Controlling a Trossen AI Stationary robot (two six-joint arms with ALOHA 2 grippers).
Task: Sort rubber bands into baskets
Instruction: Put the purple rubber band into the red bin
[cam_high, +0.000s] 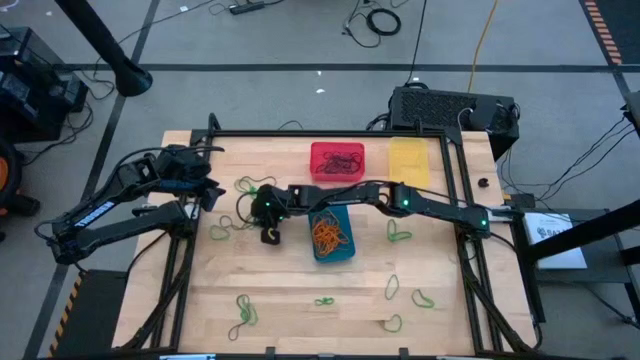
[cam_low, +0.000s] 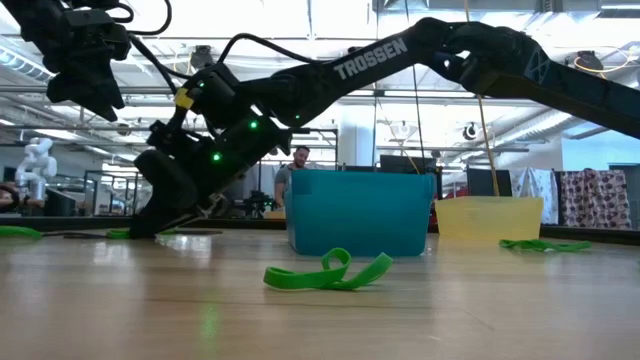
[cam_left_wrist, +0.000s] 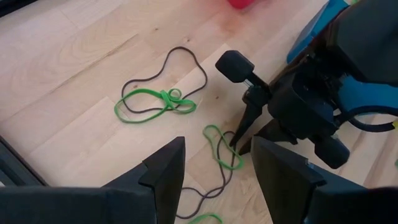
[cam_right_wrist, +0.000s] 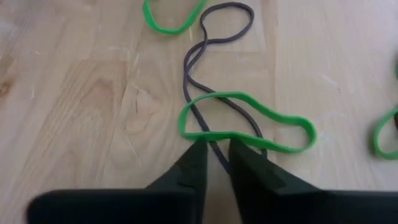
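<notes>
R gripper (cam_right_wrist: 215, 155) tips on the table, fingers nearly shut, pinching at a dark band (cam_right_wrist: 208, 56) where a green band (cam_right_wrist: 249, 118) crosses it; can't tell if it's gripped yet. Bands thin, limp, light, prob. snag each other, so pinch one strand. L gripper (cam_left_wrist: 214, 165) open, hovering near.

A robotics lab: a wooden table (cam_high: 300, 290) in a black frame (cam_high: 455, 200) on grey floor with loose cables (cam_high: 375, 20), and behind it an open hall with ceiling lights (cam_low: 330, 15), a seated person (cam_low: 297, 165) and a white robot (cam_low: 37, 165)
</notes>
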